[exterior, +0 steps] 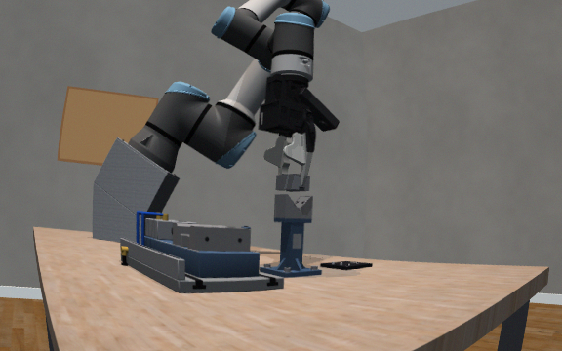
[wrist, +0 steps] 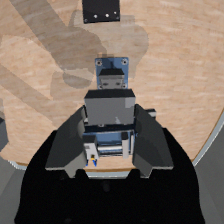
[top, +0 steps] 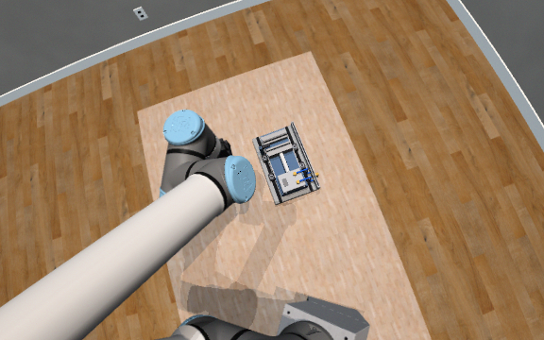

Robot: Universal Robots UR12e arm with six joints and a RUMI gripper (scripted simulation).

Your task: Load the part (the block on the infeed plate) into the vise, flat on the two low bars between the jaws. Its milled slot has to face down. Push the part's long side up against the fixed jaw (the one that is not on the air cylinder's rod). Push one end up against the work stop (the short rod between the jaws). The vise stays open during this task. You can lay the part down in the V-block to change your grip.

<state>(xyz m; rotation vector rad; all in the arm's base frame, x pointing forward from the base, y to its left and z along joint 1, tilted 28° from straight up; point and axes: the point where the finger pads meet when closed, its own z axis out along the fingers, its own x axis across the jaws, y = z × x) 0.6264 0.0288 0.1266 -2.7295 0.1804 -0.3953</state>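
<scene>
My gripper (exterior: 294, 178) (wrist: 110, 105) points straight down and is shut on the grey part (exterior: 288, 182) (wrist: 109, 106). The part is level, just above the V-block (exterior: 286, 209) with a narrow gap between them. Its slot cannot be made out clearly. The V-block stands on a blue pedestal (exterior: 292, 241). The open vise (top: 292, 181) (exterior: 227, 263) stands beside it, with nothing between its jaws in the top view. The fixed jaw (top: 274, 136) is at its far end from the air cylinder. The arm hides the gripper in the top view.
The black infeed plate (exterior: 354, 265) (wrist: 101, 11) lies on the table beyond the pedestal and bears nothing. Blue air hoses (top: 306, 179) (exterior: 138, 226) stick up at the vise's cylinder end. The vise's rail (exterior: 151, 259) runs along its side.
</scene>
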